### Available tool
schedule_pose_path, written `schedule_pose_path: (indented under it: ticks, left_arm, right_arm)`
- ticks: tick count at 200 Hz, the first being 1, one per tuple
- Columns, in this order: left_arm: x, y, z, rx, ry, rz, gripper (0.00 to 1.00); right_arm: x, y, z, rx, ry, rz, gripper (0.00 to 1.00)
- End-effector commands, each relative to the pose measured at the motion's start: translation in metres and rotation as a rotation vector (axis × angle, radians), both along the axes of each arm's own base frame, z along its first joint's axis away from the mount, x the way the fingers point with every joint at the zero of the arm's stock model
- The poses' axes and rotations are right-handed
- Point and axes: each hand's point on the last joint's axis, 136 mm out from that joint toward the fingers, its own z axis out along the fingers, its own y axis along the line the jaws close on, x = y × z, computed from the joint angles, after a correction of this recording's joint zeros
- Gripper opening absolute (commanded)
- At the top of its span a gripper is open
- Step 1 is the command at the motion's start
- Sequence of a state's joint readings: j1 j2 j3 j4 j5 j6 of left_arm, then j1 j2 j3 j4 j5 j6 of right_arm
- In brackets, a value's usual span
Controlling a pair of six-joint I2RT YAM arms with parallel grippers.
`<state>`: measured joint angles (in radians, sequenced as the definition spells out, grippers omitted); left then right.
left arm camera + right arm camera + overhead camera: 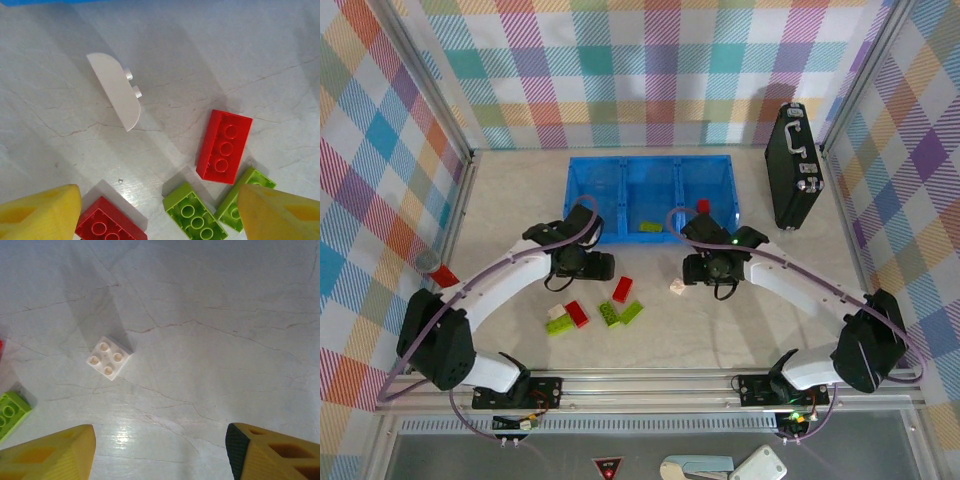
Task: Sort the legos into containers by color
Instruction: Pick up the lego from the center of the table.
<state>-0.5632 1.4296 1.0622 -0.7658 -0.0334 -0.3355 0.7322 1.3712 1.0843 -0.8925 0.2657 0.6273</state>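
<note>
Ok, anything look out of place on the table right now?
One red cylinder sits alone by the left wall, well apart from the legos. A white half-round piece lies on its side, studs pointing sideways.

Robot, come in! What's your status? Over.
Left end effector open, empty. Right end effector open, white brick just ahead. Red brick and green brick loose outside tray. Nothing in the way.
</note>
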Motion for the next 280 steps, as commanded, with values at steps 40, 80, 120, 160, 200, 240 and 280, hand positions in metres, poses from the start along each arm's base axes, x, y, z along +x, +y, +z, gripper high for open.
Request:
schedule_pose_path:
  ticks: [40,80,120,160,200,240,280]
  left_arm:
    - [0.025,0.009,-0.016,0.102,-0.015,0.138,0.69]
    - [0.041,0.007,-0.037,0.146,0.011,0.205,0.68]
    - [0.056,0.002,-0.054,0.140,0.023,0.254,0.63]
    - [0.062,0.005,-0.074,0.147,0.048,0.288,0.54]
    - [0.064,0.012,-0.089,0.139,0.067,0.317,0.49]
    - [0.065,0.017,-0.096,0.144,0.080,0.321,0.41]
    - [0.064,0.016,-0.102,0.140,0.099,0.314,0.41]
  right_arm:
    - [-0.008,-0.015,0.001,0.002,-0.015,-0.052,0.70]
    - [-0.007,-0.011,0.004,0.022,-0.017,-0.053,0.70]
    - [-0.005,-0.011,0.007,0.010,-0.022,-0.046,0.70]
    - [-0.005,-0.012,0.006,0.002,-0.015,-0.044,0.69]
    - [-0.005,-0.013,0.004,-0.010,-0.009,-0.041,0.70]
    - [-0.006,-0.013,0.003,-0.013,-0.005,-0.037,0.69]
    - [-0.006,-0.012,0.003,-0.012,-0.002,-0.036,0.69]
